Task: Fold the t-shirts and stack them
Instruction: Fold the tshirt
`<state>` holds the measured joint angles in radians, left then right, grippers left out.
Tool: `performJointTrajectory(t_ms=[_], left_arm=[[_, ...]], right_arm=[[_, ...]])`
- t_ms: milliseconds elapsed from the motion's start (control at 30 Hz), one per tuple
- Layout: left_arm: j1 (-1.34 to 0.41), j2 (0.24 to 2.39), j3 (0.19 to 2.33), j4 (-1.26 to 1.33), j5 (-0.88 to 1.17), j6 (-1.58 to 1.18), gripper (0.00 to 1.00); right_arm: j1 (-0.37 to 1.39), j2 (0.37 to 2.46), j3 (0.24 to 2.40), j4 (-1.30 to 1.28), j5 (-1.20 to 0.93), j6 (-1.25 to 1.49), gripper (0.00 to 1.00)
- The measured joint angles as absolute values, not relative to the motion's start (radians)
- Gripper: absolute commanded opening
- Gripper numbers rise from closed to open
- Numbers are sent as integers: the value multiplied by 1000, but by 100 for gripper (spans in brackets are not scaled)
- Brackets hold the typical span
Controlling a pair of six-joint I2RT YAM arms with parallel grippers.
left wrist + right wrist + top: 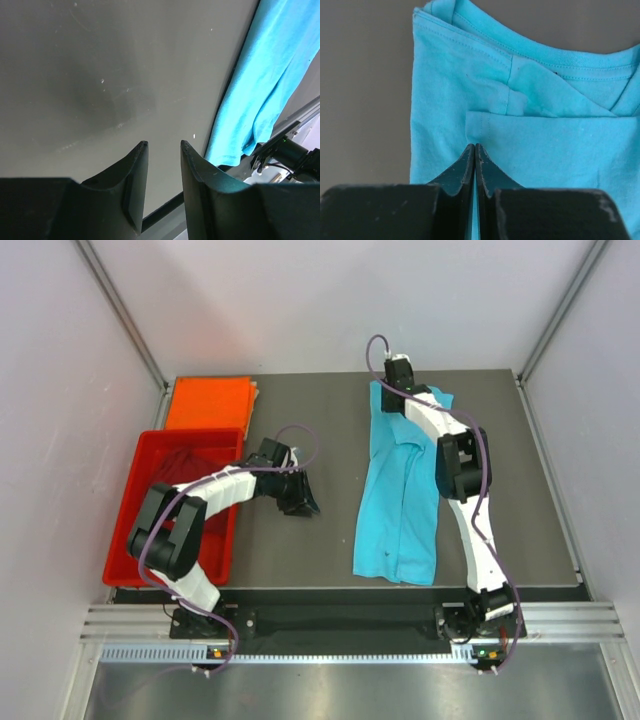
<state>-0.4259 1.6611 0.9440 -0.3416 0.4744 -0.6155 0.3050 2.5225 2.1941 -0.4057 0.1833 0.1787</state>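
Lying in red tray (pixel 122 530), maroon t-shirt (pixel 185 468)

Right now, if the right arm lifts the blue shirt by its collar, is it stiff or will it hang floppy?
Probably floppy: the blue shirt lies in soft folds and wrinkles, so the free part should sag. It likely weighs little, being thin cloth. The right fingers seem to pinch only a small fold, so it might slip out.

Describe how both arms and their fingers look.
The left arm and right arm have white links with bulky black joints. A thin purple cable loops along each. The fingers are black and taper to narrow tips.
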Motion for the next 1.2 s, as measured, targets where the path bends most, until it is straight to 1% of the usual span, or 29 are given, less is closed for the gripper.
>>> performJointTrajectory(t_ms=[700, 1200], left_arm=[[-426, 1671, 921, -308, 506, -630, 37], [-426, 1671, 916, -301, 509, -649, 37]], right_arm=[[331, 2507, 2198, -336, 158, 121, 0], [343, 2473, 2134, -323, 124, 104, 0]])
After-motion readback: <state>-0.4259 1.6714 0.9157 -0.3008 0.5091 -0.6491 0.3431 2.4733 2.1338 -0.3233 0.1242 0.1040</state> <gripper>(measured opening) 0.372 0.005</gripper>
